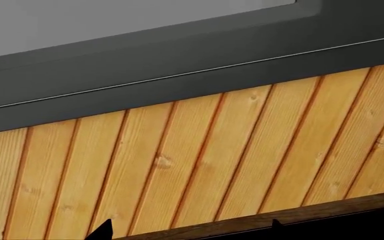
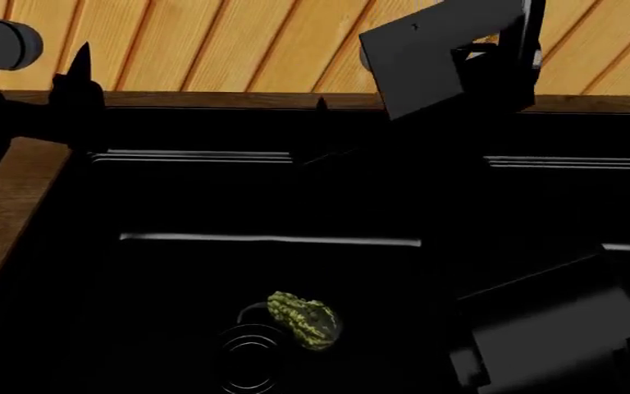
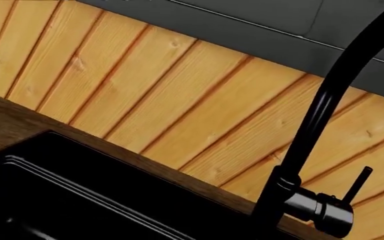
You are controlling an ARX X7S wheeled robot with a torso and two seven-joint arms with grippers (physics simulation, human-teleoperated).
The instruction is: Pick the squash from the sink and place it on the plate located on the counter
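Observation:
The squash (image 2: 304, 320), warty and mottled green and yellow, lies on the floor of the black sink (image 2: 184, 238), right beside the round drain (image 2: 252, 359). My left gripper (image 2: 201, 79) is open and empty, held high over the sink's back rim, far from the squash. In the left wrist view, its two black fingertips stand wide apart (image 1: 189, 227). My right arm (image 2: 545, 328) reaches over the sink's right part. Its gripper is lost against the black sink, and no jaws show in the right wrist view. The plate is out of view.
The brown wood counter (image 2: 9, 213) runs along the sink's left side and its back edge (image 3: 5, 120). A tall black faucet (image 3: 312, 135) with a side lever stands at the back. A wood-plank wall (image 1: 212, 160) rises behind, with a dark window frame (image 1: 178, 55) above.

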